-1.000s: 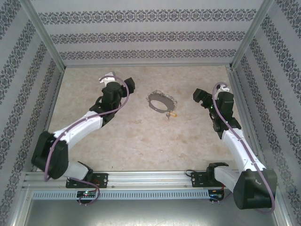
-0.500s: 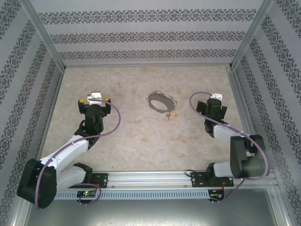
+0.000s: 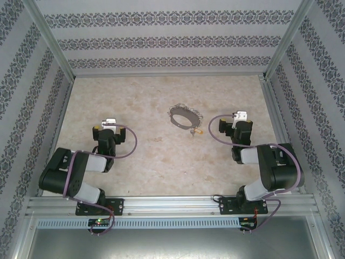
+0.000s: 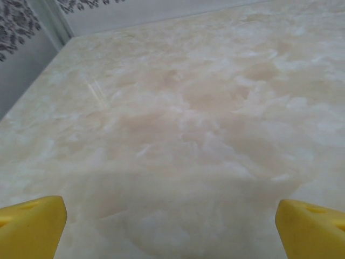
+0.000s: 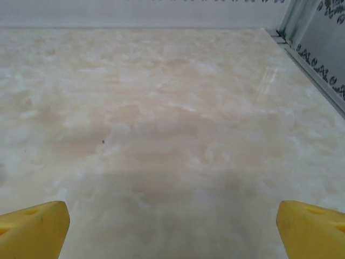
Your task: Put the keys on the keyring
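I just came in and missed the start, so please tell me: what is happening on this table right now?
Nothing is being held at this moment. The left end effector and the right end effector are both open and empty, each over bare table. The keyring lies on the table between them and farther back. The key with the yellowish head lies by its near right edge, seemingly not yet on it.

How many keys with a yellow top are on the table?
1. The small yellow-headed, silver-bladed key lies beside the near-right rim of the large grey metal keyring fringed with small loops; others could hide there.
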You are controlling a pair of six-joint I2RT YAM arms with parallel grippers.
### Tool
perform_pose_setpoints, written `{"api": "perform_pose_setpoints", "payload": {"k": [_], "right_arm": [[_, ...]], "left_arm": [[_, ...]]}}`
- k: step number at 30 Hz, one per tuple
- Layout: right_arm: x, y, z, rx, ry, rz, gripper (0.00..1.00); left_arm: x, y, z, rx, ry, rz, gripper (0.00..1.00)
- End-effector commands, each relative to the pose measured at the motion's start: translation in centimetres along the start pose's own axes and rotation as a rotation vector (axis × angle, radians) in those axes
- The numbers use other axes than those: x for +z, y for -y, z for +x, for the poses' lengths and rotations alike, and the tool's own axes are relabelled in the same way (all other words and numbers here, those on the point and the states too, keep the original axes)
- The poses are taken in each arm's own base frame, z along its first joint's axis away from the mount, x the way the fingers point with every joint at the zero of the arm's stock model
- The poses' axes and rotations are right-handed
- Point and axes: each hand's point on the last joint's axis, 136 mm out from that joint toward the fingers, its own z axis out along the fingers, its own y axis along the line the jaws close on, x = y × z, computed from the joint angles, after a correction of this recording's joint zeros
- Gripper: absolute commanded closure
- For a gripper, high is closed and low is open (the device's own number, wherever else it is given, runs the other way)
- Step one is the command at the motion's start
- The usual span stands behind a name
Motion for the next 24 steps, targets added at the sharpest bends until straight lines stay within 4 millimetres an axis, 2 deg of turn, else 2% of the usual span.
{"api": "perform_pose_setpoints", "payload": {"k": [1,2,3,4,5,8,14,17,20,24], "right_arm": [[0.3,-0.5,-2.1,0.013,0.061,-0.047,0.02],[0.3,-0.5,-2.0,0.013,0.056,-0.047,0.02],[0.3,-0.5,-2.1,0.013,0.057,-0.046,0.02],[0.3,-0.4,-2.0,0.016,0.057,-0.041,0.02],[0.2,0.0,-2.0,0.02,0.059,-0.021,0.02],[-0.1,0.8,-2.1,0.029,0.076,0.047,0.02],[-0.1,0.8,-2.1,0.029,0.076,0.047,0.02],[-0.1,0.7,-2.1,0.027,0.074,0.044,0.02],[0.3,-0.5,-2.1,0.012,0.06,-0.036,0.02],[0.1,-0.4,-2.1,0.014,0.065,-0.043,0.02]], "left_arm": [[0.9,0.5,-2.6,-0.077,0.095,0.094,0.0],[1.8,1.2,-2.8,-0.054,0.105,0.115,0.0],[2.5,1.3,-2.4,-0.063,0.043,0.135,0.0],[3.2,0.7,-2.0,-0.111,-0.044,0.165,0.0],[3.3,0.4,-2.5,-0.14,0.013,0.182,0.0],[3.2,0.4,-2.3,-0.134,0.001,0.182,0.0],[3.2,0.4,-2.1,-0.132,-0.021,0.183,0.0],[3.2,0.4,-2.1,-0.132,-0.016,0.182,0.0],[3.2,0.5,-2.1,-0.13,-0.016,0.182,0.0],[3.2,0.4,-2.2,-0.129,-0.014,0.18,0.0]]}}
